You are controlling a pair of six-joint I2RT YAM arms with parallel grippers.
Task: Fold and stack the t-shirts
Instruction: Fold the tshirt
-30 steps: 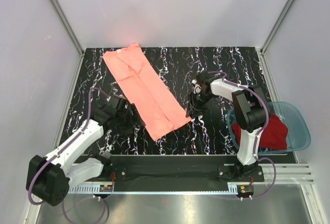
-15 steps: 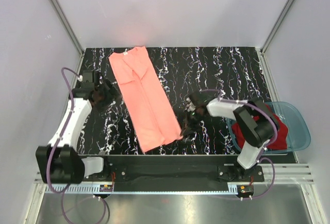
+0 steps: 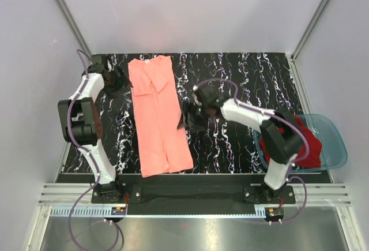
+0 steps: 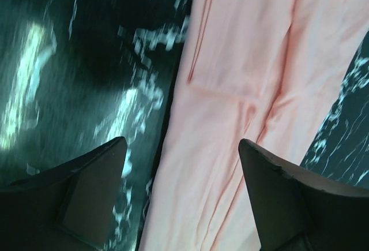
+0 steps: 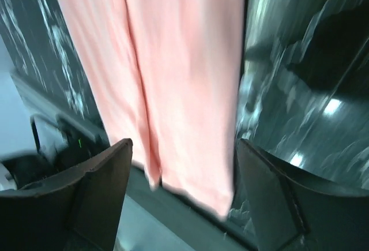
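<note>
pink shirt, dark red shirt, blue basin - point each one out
pink shirt (image 3: 158,118), top external view, middle of the cloth.
dark red shirt (image 3: 305,147), top external view, bunched part inside the basin.
blue basin (image 3: 335,147), top external view, bare right side.

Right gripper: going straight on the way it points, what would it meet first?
Likely the salmon-pink cloth t-shirt, which fills the view ahead of the open right gripper; depth is unclear.

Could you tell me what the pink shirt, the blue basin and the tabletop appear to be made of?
Pink shirt: soft matte cloth, judging by its creases. Blue basin: translucent plastic, by its see-through tint. Tabletop: glossy black marble-patterned surface, possibly laminate.
</note>
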